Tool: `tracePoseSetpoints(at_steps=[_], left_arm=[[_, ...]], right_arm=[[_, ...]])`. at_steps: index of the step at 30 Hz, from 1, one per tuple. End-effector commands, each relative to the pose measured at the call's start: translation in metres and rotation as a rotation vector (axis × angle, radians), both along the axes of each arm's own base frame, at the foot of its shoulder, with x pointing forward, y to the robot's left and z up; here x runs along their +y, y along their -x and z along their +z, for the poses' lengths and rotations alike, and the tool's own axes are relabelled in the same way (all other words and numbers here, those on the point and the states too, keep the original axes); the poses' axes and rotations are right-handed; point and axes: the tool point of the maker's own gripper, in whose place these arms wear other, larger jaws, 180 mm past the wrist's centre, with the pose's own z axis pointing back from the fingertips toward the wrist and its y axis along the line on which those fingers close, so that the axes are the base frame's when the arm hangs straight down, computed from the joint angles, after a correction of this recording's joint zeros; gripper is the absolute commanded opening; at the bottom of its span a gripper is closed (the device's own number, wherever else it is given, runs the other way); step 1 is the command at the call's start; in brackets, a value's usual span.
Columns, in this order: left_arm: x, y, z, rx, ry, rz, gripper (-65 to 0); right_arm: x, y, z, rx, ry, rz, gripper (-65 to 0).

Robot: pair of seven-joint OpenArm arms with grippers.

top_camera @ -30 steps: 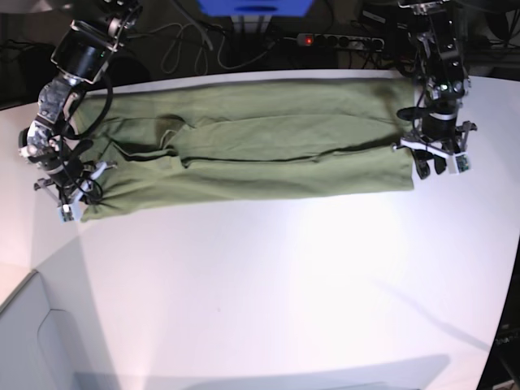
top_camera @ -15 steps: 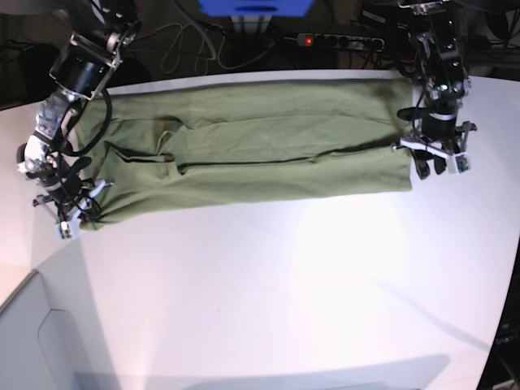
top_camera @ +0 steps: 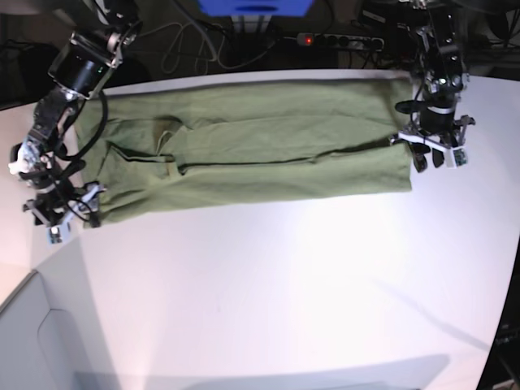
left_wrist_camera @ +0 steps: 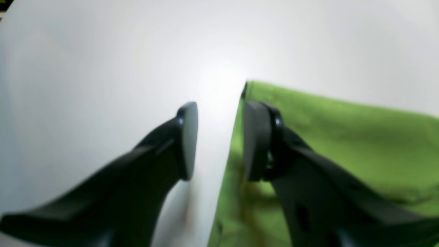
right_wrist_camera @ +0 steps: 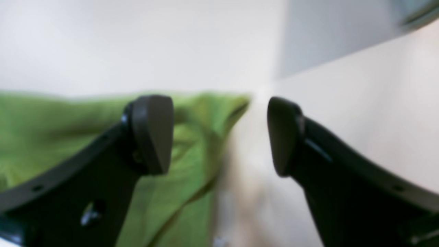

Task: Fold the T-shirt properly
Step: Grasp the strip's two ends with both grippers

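Claws (left_wrist_camera: 219, 140) (right_wrist_camera: 219, 135) both released now, right one off T-shirt (top_camera: 252, 150) corner, formerly clenched.

Plain olive-green T-shirt (top_camera: 260, 150) on white table (top_camera: 284, 292).

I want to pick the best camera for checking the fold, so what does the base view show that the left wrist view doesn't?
Only the base view shows the whole T-shirt laid out as a long band, the right gripper at its far end, and the power strip behind the table. Both views show the left gripper open, with nothing between its jaws. Both show the shirt's corner by that gripper.
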Motion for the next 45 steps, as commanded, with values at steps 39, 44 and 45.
tracePoseSetpoints(at_steps=[39,44,45], left_arm=[[-0.004,0.041,-0.029,0.058,0.294,0.153,-30.9],[-0.003,0.047,-0.038,0.081,0.303,0.163,-30.9],[-0.003,0.048,-0.039,0.083,0.305,0.164,-31.0]], right_arm=[[0.083,0.055,-0.045,0.072,-0.093,0.136,-23.6],[0.083,0.055,-0.045,0.07,-0.093,0.136,-23.6],[0.083,0.055,-0.045,0.07,-0.093,0.136,-23.6]])
